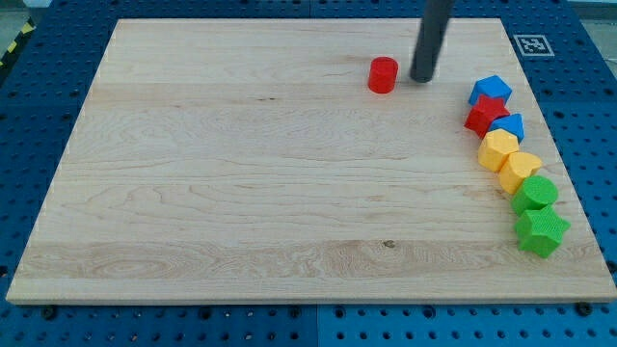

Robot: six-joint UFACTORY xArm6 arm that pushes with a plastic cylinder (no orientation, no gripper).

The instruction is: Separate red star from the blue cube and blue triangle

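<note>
The red star [486,115] sits near the view's right edge, wedged between the blue cube [491,90] above it and the blue triangle [508,126] below right. All three touch. My tip [421,78] stands on the board at the view's top, left of this cluster and apart from it. A red cylinder [383,74] lies just left of my tip.
Below the blue triangle a chain of blocks runs down the right side: a yellow block [497,149], a yellow hexagon [521,171], a green block [535,194] and a green star [541,231]. The wooden board's [241,173] right edge is close to them.
</note>
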